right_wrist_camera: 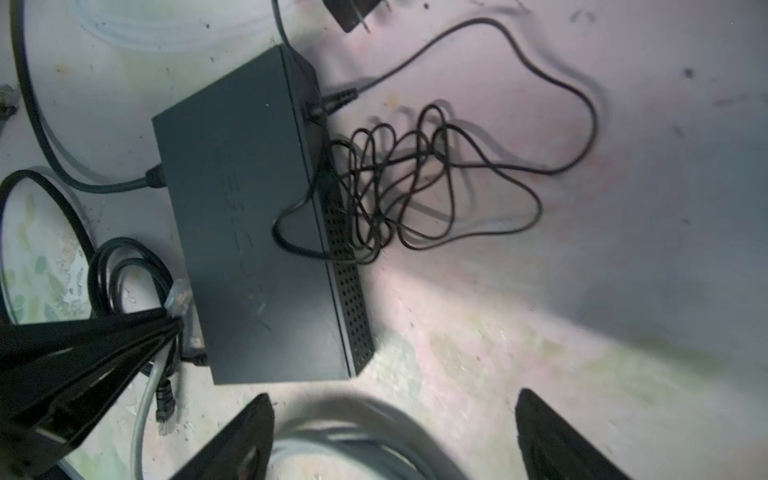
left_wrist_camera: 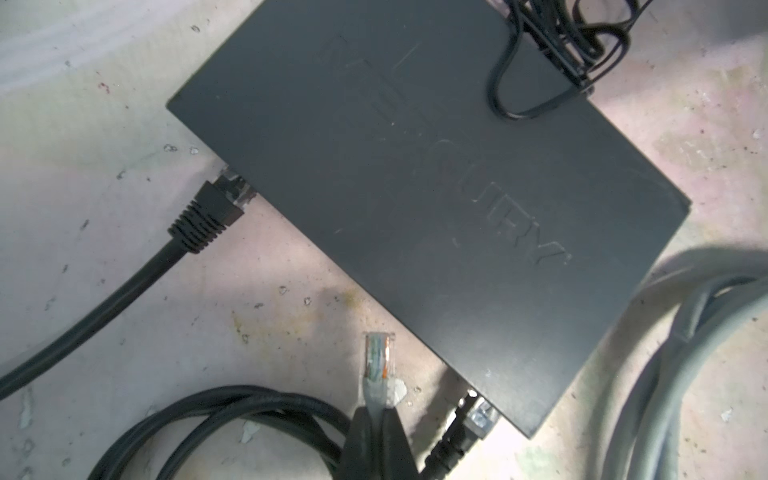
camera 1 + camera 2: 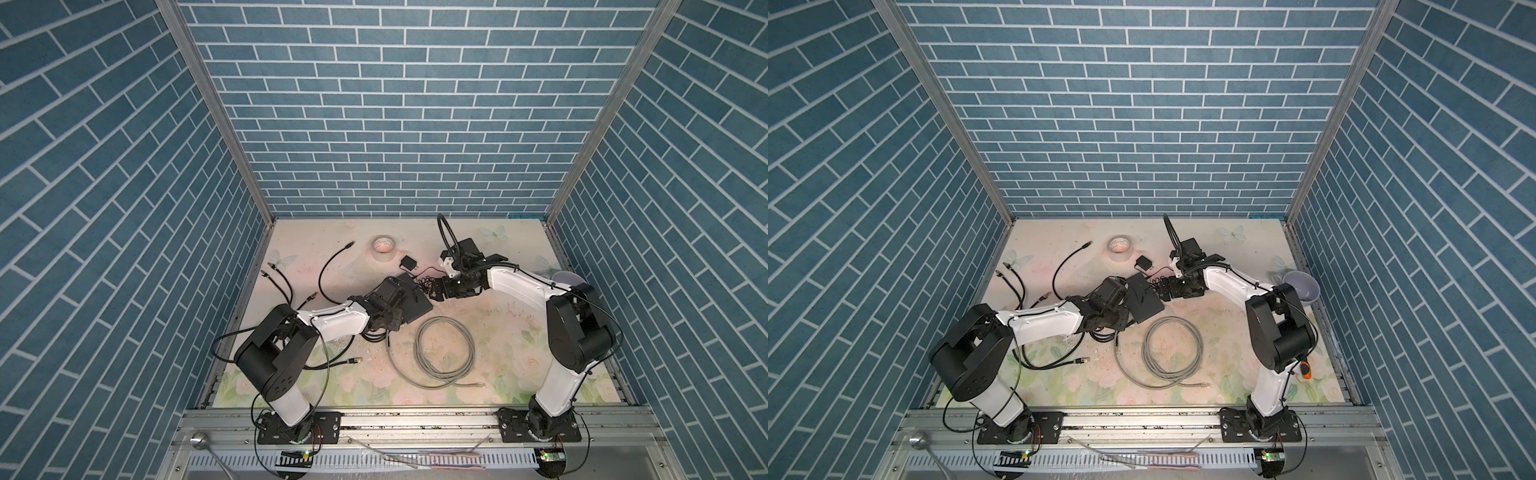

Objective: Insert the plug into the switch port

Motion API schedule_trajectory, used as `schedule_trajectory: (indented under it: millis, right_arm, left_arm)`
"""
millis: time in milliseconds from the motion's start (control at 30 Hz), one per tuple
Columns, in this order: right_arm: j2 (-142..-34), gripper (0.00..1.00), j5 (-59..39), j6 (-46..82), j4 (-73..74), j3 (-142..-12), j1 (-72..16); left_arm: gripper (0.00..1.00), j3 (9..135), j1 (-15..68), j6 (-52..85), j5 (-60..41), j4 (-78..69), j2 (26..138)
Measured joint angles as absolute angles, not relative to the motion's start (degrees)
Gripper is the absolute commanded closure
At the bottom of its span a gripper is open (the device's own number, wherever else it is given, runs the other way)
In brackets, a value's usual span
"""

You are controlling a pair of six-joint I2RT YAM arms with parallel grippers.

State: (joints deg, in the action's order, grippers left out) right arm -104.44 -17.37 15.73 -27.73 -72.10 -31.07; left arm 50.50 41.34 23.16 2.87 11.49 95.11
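Pointing obliquely toward switch point(image 2: 415, 187): plug point(image 2: 378, 357)

**Twin white-and-black arms on bolted plates**

The white-and-black left arm point(image 3: 332, 320) and its matching right arm point(image 3: 519, 286) pair glossy white link shells with rounded matte black joint housings. Small dark screws dot the shells, and thin black cables run along them. Each arm stands on a flat black base plate point(image 3: 324, 434) with silver bolts. The right gripper point(image 1: 395, 395) has black wedge-shaped fingers point(image 1: 241, 432).
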Motion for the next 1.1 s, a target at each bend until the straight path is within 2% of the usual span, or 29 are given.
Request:
schedule_trajectory:
  millis: [467, 833, 1100]
  right_arm:
    - [-110.2, 0.15, -21.5, 17.7, -21.4, -72.1, -32.6]
    - [-114.4, 0.16, -23.9, 17.5, -21.4, -76.8, -26.6]
    - [-117.4, 0.17, -24.7, 15.8, -21.9, -80.7, -24.1]
  left_arm:
    - [1.00, 55.8, 41.5, 22.5, 0.8, 11.2, 101.2]
    - [1.00, 66.7, 41.5, 20.3, -2.2, 8.4, 110.9]
    - [1.00, 68.5, 40.2, 14.0, -3.0, 10.3, 112.1]
